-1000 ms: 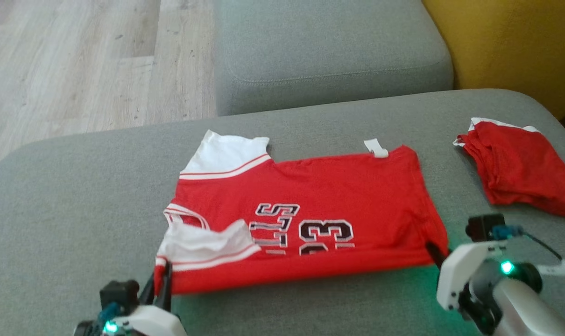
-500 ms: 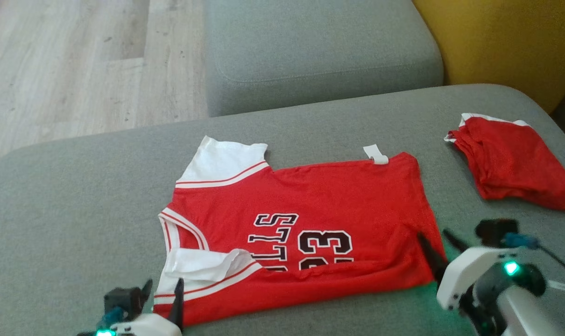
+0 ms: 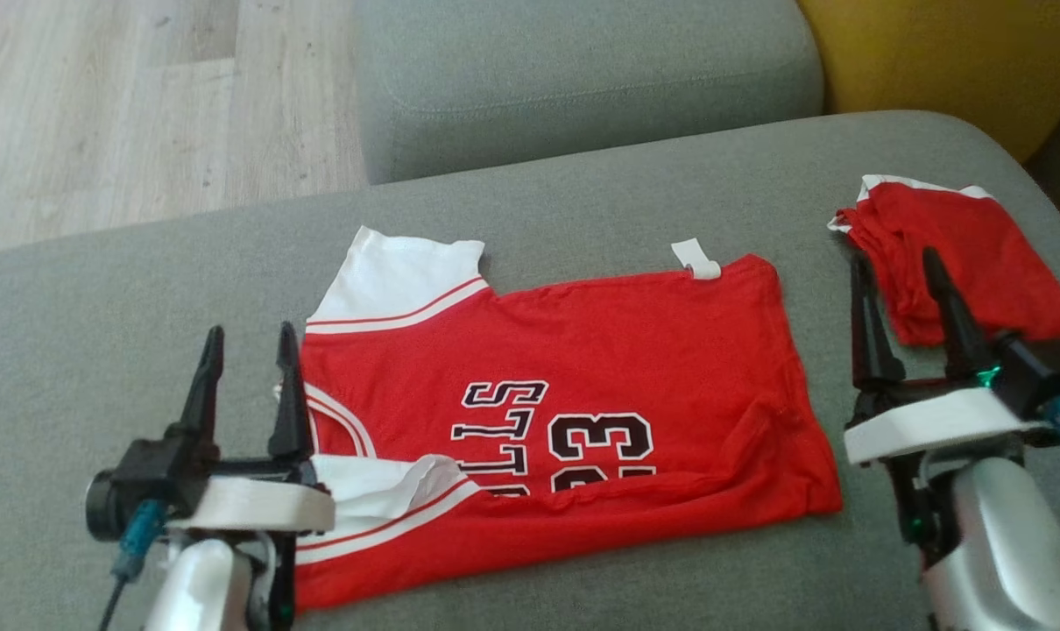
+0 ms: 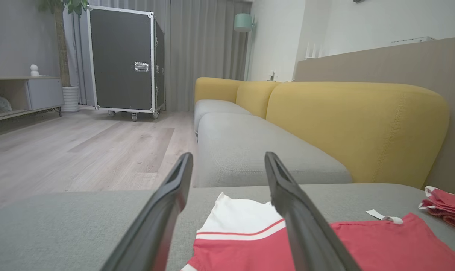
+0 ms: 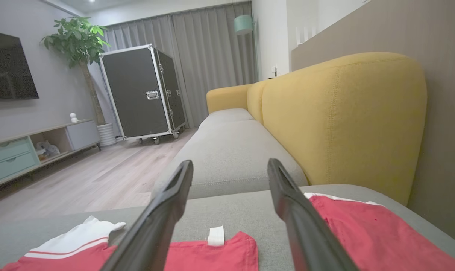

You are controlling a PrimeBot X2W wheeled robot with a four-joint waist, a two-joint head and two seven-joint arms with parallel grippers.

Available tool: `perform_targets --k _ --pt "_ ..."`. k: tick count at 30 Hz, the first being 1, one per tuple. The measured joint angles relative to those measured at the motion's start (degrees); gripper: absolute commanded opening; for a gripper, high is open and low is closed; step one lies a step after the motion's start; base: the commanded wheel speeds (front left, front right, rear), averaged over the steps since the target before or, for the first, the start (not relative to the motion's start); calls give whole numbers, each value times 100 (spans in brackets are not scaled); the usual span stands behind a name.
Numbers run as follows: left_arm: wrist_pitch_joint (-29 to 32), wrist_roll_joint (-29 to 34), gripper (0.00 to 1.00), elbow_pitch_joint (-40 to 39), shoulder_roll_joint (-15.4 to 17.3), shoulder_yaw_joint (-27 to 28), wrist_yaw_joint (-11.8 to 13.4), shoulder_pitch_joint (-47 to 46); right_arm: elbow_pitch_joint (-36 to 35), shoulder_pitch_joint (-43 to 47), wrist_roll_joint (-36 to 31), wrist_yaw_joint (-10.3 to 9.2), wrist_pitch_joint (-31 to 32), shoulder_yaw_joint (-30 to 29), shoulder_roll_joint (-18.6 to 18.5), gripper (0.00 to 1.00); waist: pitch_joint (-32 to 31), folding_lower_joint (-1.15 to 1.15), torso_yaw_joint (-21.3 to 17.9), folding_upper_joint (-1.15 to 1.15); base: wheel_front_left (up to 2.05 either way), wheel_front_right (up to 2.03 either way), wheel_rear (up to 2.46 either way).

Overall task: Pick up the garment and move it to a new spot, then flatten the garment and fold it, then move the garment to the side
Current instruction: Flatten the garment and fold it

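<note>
Where a second ago the left end effector (image 3: 250,331) and the right end effector (image 3: 894,257) were each pinched on a near corner of the red jersey (image 3: 600,350), both now stand clear of it. Their fingers are spread wide and point away from the robot, with nothing between them. The jersey lies released and mostly flat in the middle of the grey sofa seat (image 3: 83,289), collar end toward the robot's left. The whole head view has shifted a little too, so the camera has moved.

Along the near edge the cloth is doubled over, which hides the lower part of the black lettering and the number. A crumpled white sleeve (image 3: 381,478) lies folded onto the front, and the left end effector's body covers its outer end and part of the collar. To the right, apart from the jersey, sits a second red garment (image 3: 994,254). The right end effector's fingers cross in front of it, and I cannot tell whether they touch it.
</note>
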Motion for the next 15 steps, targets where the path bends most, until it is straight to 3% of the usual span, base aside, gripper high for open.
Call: perform_targets --k 5,11,15 --pt "-7 274 100 -394 -255 31 -1 141 -214 152 -537 0 -156 -175 381 100 95 0 -24 0 0 0 0" --pt "-7 431 100 -392 -390 29 -60 522 -283 616 -824 0 -196 -3 504 100 155 -1 -35 0 0 0 0" --pt "-7 492 100 -292 -424 38 -112 559 -396 693 -681 0 -197 -30 523 100 199 -1 -43 0 0 0 0"
